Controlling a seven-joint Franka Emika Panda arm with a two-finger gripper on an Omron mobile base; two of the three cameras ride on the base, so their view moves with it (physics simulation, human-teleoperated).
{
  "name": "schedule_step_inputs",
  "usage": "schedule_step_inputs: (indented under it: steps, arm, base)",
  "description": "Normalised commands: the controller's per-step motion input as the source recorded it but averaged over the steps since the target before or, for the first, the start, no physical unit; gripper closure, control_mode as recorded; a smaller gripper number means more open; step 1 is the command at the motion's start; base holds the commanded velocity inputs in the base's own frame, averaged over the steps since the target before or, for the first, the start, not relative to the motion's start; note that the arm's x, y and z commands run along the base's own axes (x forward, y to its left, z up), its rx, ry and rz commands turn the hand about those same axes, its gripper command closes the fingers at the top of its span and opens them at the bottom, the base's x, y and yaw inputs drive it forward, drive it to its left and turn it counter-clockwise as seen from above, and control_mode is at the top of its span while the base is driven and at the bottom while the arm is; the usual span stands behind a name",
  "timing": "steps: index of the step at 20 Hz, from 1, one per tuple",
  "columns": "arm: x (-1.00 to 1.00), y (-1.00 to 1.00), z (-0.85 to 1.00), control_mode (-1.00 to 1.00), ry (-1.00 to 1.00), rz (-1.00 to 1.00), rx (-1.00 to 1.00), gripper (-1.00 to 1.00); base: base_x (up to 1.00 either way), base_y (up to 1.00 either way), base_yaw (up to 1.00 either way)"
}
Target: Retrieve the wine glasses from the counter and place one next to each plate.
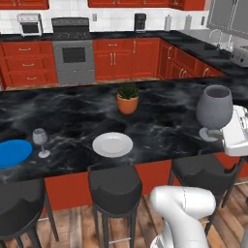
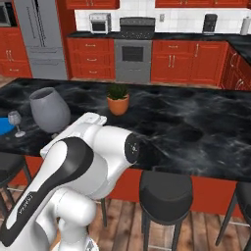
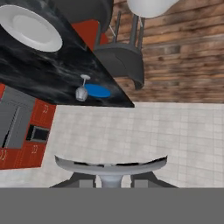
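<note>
One smoky-grey stemmed wine glass [image 1: 40,140] stands beside blue round plate [image 1: 13,152]. Second glass [image 1: 213,110], clenched in end effector [image 3: 113,178], remains for white rimmed plate [image 1: 112,144].

The black marble island [image 1: 72,116] carries a blue plate [image 1: 12,152], white plate [image 1: 112,145], 1 wine glass [image 1: 41,141] and potted plant [image 1: 127,98].

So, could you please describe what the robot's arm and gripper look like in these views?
The arm is glossy white with rounded, bulbous links, a black band along one link and a dark round joint cap. The gripper has a white blocky hand and two small dark grey fingertips. No cables are visible.
</note>
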Motion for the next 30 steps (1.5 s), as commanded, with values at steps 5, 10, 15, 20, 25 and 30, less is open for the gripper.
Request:
schedule_step_inputs:
  steps: [5, 10, 15, 20, 25, 30]
  arm:
    - [0.00, 0.00, 0.00, 1.00, 0.00, 0.00, 0.00, 1.00]
    - [0.00, 0.00, 0.00, 1.00, 0.00, 0.00, 0.00, 1.00]
    - [0.00, 0.00, 0.00, 1.00, 0.00, 0.00, 0.00, 1.00]
    - [0.00, 0.00, 0.00, 1.00, 0.00, 0.00, 0.00, 1.00]
    - [0.00, 0.00, 0.00, 1.00, 0.00, 0.00, 0.00, 1.00]
    - [0.02, -0.10, -0.04, -1.00, 0.03, 0.03, 0.00, 1.00]
  base:
    - [0.00, 0.16, 0.21]
    - [-0.03, 0.00, 0.42]
    - [0.32, -0.12, 0.36]
    - [0.65, -0.40, 0.25]
    - [0.13, -0.27, 0.18]
    - [0.01, -0.17, 0.08]
